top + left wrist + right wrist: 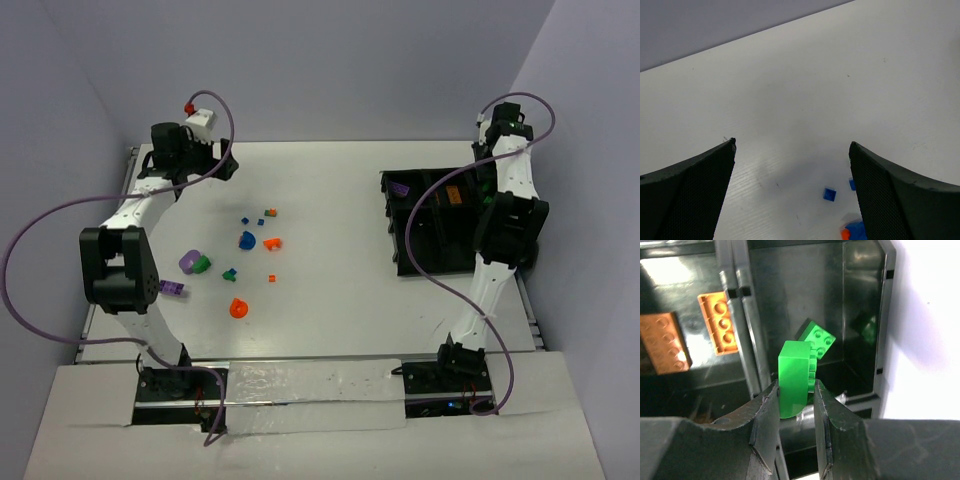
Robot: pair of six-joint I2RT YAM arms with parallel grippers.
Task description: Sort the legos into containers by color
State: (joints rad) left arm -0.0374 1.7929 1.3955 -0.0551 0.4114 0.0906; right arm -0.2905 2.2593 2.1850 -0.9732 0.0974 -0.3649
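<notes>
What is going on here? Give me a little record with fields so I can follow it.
Right gripper: shut on a green brick, held over the tray
Tray: black, several open compartments
Compartment behind the held brick: holds another green brick
Compartment beside it: orange bricks
Left gripper: open, empty, above the table
Loose legos: purple, green, blue and orange, scattered on the table's left half
</notes>
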